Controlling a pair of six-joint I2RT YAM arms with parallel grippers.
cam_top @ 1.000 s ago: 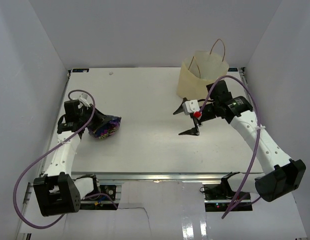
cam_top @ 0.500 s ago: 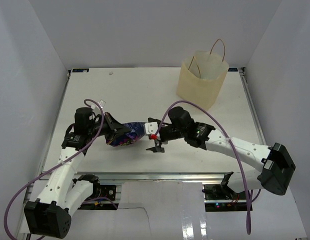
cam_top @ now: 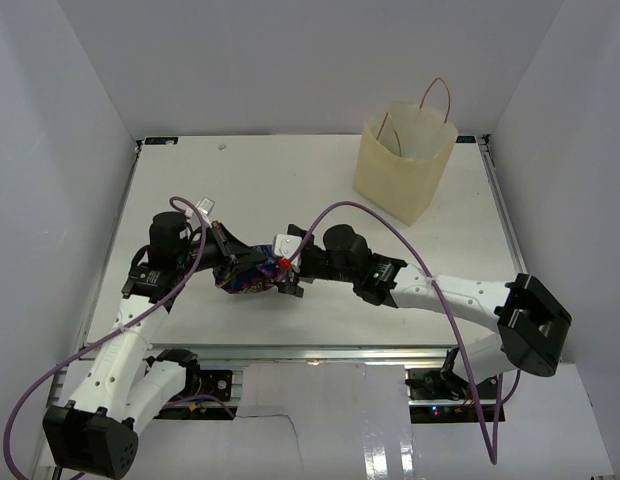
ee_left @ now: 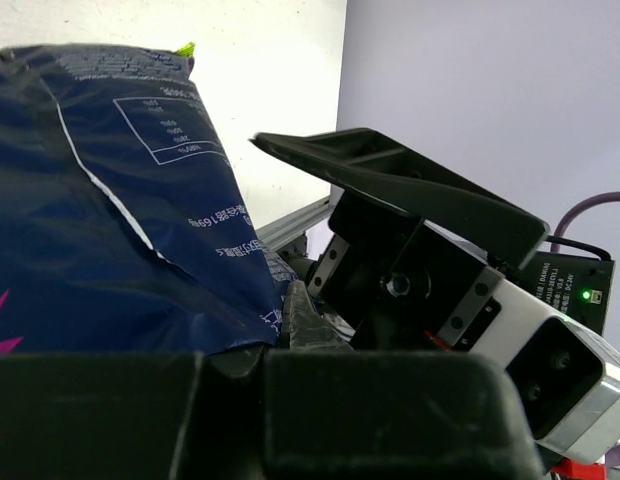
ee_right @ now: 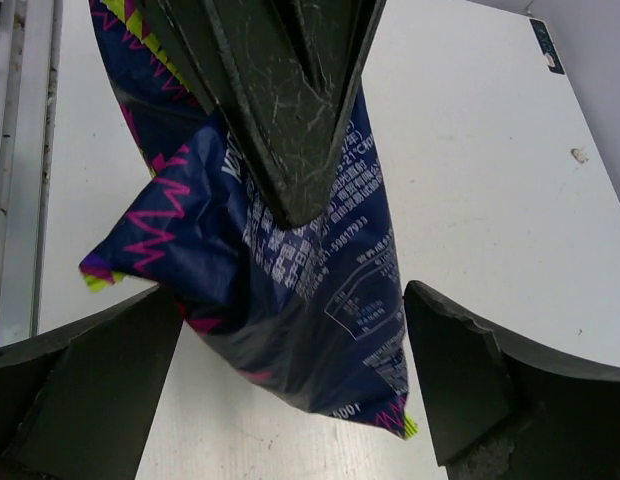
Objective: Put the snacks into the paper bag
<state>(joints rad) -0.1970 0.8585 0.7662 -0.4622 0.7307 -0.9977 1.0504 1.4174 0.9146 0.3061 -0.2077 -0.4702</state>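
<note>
Item: dark blue packet point(cam_top: 248, 275), pink zigzag lines and yellow-green edge trim, with small white print and a boxed panel too fine to read; it is pinched in the closed left gripper point(cam_top: 228, 262) over the table's point(cam_top: 290, 180) near-left part. The right gripper point(cam_top: 287, 275) stands wide, one finger on each side of the packet's free end. The paper bag point(cam_top: 400, 170) stands upright at the far right, well apart.
</note>
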